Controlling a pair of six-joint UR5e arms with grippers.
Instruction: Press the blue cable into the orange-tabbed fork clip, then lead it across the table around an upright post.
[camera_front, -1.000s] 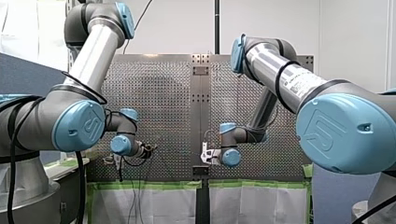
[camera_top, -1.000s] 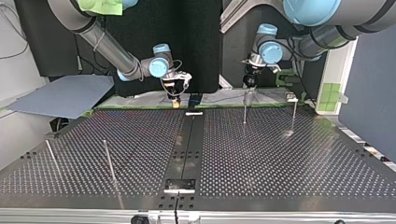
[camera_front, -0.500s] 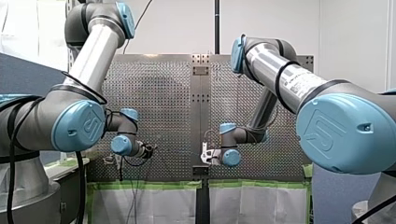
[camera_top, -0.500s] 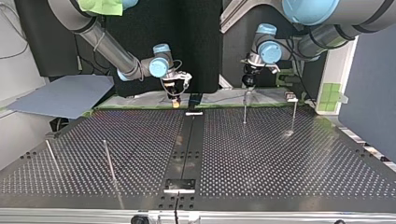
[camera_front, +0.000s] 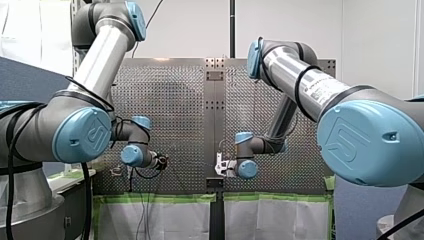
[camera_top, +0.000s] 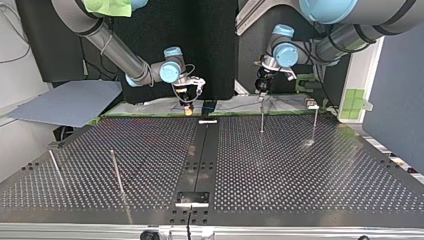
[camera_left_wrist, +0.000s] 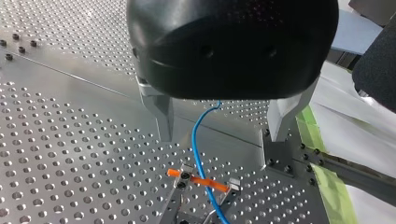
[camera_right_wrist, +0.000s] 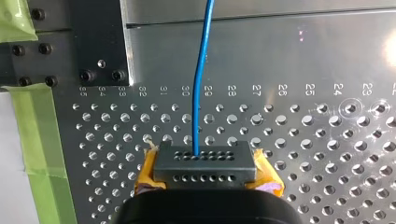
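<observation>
Hovering over the orange-tabbed fork clip (camera_left_wrist: 200, 180), L tool (camera_left_wrist: 219, 135) has its metal fingers (camera_left_wrist: 164, 116) spread wide; blue cable (camera_left_wrist: 198, 140) runs free betw. them and down across the clip's orange tab. R tool (camera_right_wrist: 205, 161), yellow pads (camera_right_wrist: 267, 173), pinches a black block on the end of the same cable, which leads straight ahead over the perforated worktop (camera_right_wrist: 327, 154). Can't tell whether cable is seated in the clip.

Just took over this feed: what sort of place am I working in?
Most likely a robotics lab test cell: a perforated metal table with upright posts, a blue cable, and green tape along the table's edge.
</observation>
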